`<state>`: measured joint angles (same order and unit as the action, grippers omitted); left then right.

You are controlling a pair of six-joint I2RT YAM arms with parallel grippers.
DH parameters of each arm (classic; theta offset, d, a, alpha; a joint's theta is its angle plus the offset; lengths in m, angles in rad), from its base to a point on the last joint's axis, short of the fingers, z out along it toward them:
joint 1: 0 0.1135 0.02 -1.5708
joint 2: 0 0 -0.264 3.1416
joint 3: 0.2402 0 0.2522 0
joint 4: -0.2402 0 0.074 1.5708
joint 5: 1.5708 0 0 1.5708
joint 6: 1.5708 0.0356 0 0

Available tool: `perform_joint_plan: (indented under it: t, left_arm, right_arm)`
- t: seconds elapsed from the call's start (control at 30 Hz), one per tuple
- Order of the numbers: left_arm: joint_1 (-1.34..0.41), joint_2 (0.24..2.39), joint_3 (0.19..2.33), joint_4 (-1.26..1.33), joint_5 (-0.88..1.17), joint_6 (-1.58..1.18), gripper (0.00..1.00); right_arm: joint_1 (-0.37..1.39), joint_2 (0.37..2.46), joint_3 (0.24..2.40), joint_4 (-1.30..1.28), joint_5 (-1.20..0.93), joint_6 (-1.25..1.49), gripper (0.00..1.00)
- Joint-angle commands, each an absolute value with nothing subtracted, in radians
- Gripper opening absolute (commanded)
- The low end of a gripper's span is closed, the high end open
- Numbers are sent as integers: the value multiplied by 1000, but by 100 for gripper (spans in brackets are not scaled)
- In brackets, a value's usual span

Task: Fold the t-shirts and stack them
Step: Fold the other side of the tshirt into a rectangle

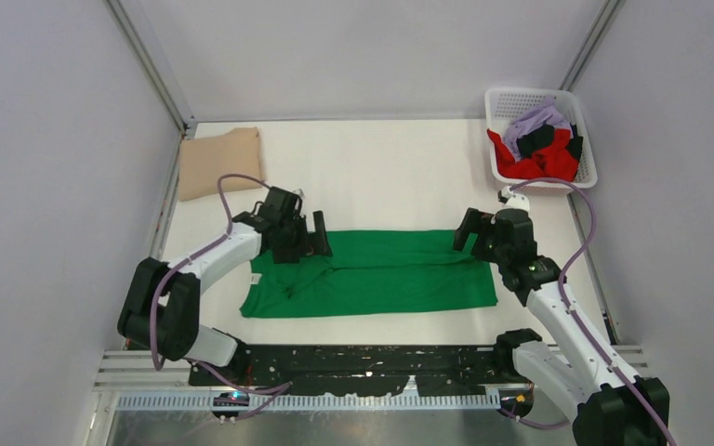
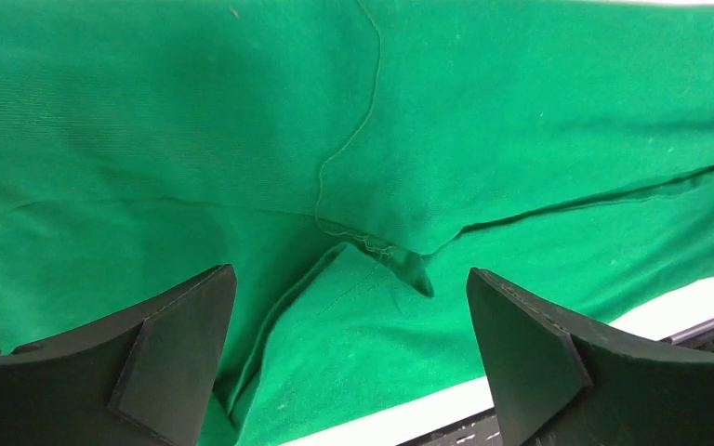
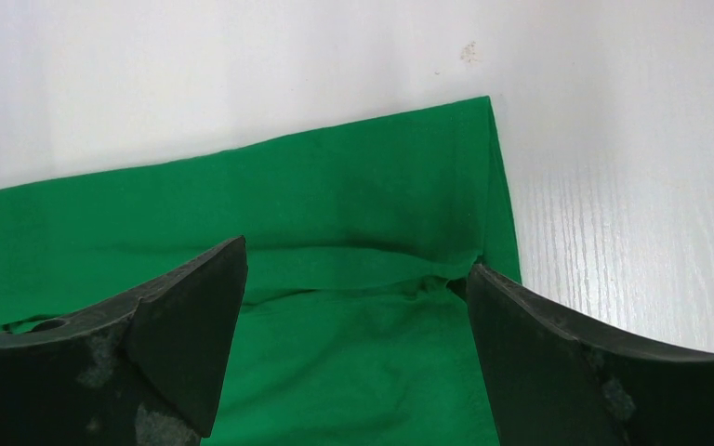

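Green t-shirt (image 1: 372, 274) lies folded on the surface (image 1: 381, 177); your wrist views show both jaws spread; only overhead shows tan t-shirt (image 1: 220, 163).

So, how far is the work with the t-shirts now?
Done: one tan cloth t-shirt lies folded at the far left corner of the table. In hand: the bright green cloth t-shirt lies mid-table, partly folded lengthwise, with the left end effector and right end effector open above its two ends. Left: finishing and stacking it, then the red, lilac and black shirts in the white plastic lattice basket.
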<state>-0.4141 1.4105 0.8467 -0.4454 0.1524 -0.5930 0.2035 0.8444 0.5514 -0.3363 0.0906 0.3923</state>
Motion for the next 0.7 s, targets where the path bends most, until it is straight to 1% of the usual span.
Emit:
perform_joint_plan:
  t: [0.0,0.07,0.2,0.5,0.67]
  left_arm:
    - [-432,1449,844,-400,265,-577,100]
    - [-466,1426,819,-402,271,-580,100]
    - [-563,1322,765,-428,194,-620,99]
    - [-847,1198,675,-603,119,-704,100]
    - [-1040,1081,717,-631,28,-679,100]
  right_arm:
    - [204,849,565,-305,105,368,96]
    - [204,852,562,-307,117,367,96]
    - [204,861,562,-305,118,368,95]
    - [204,857,555,-290,90,364,96]
    - [204,839,524,-221,19,353,95]
